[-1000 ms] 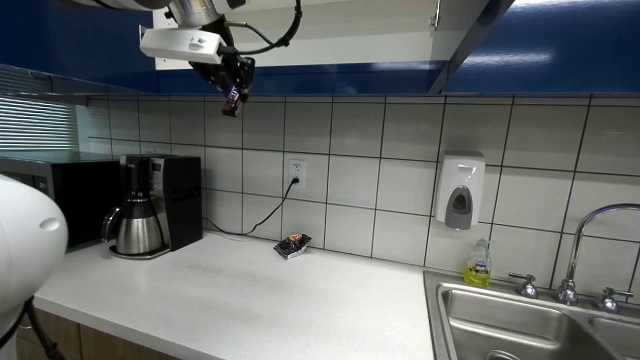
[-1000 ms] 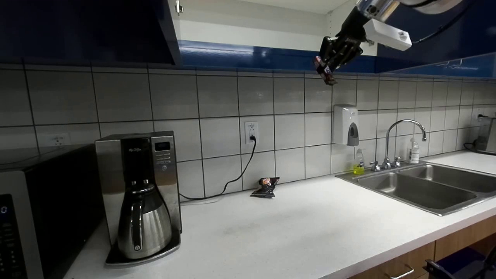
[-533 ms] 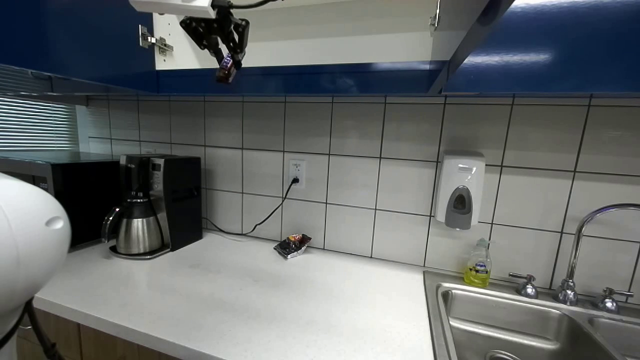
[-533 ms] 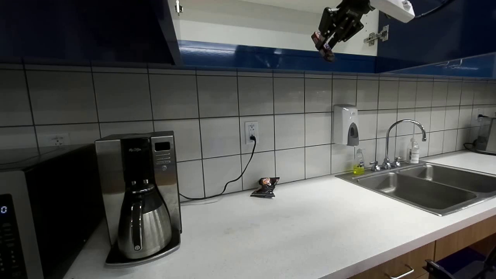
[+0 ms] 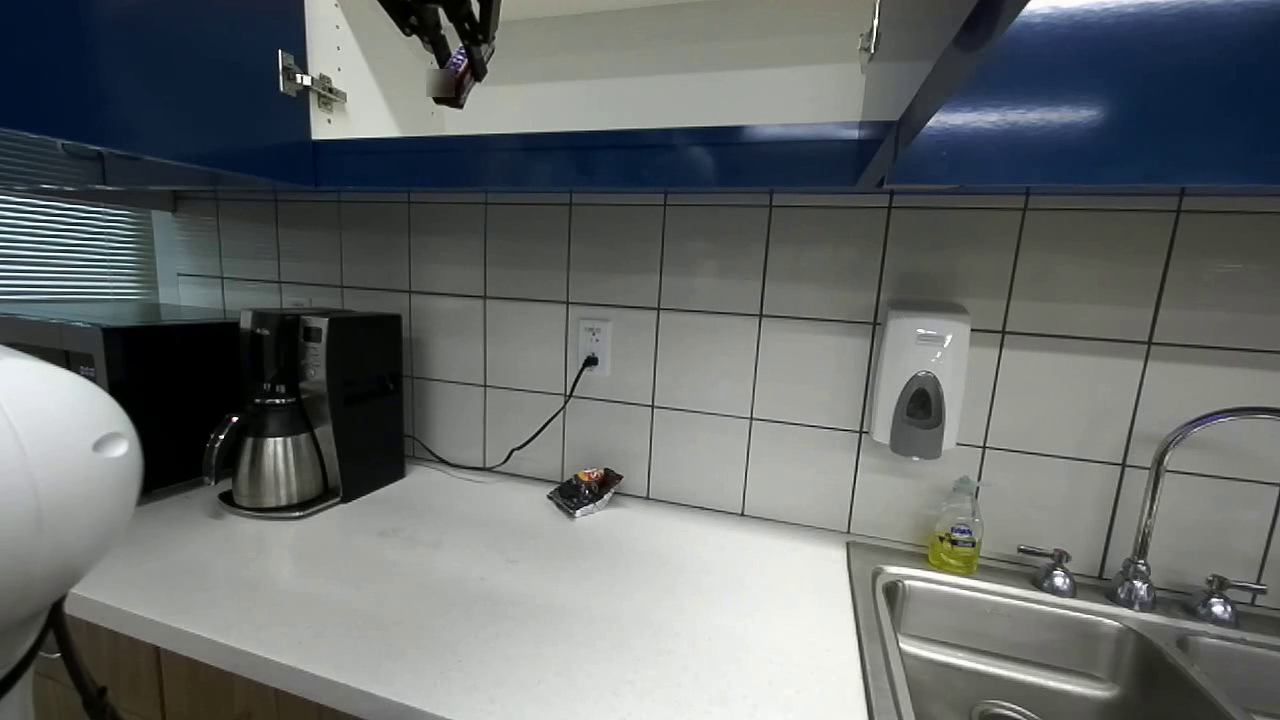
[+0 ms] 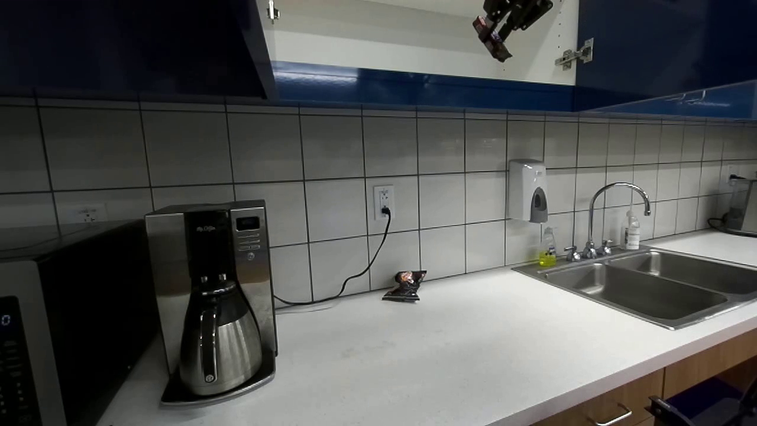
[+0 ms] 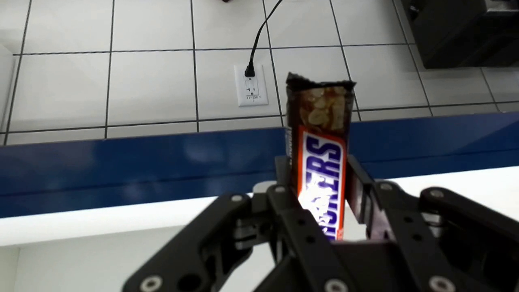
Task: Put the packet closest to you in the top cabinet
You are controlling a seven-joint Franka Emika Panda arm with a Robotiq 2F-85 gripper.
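Observation:
The packet, a slim dark Snickers bar with brown ends, shows in both exterior views and in the wrist view. My gripper is shut on it; its fingers also show in an exterior view and in the wrist view. The packet hangs tilted, one end down. The top cabinet stands open with a white interior and blue bottom edge. The packet appears in front of the opening, just above that edge; its depth relative to the cabinet is unclear. Most of the arm is out of frame.
Open blue doors flank the cabinet, with hinges. A bunched dark packet lies on the white counter by the tiled wall. A coffee maker, microwave, white dispenser and sink stand around.
My gripper has risen with the packet, from below the cabinet's bottom edge to above it in both exterior views. It keeps its hold. The counter items have not moved.

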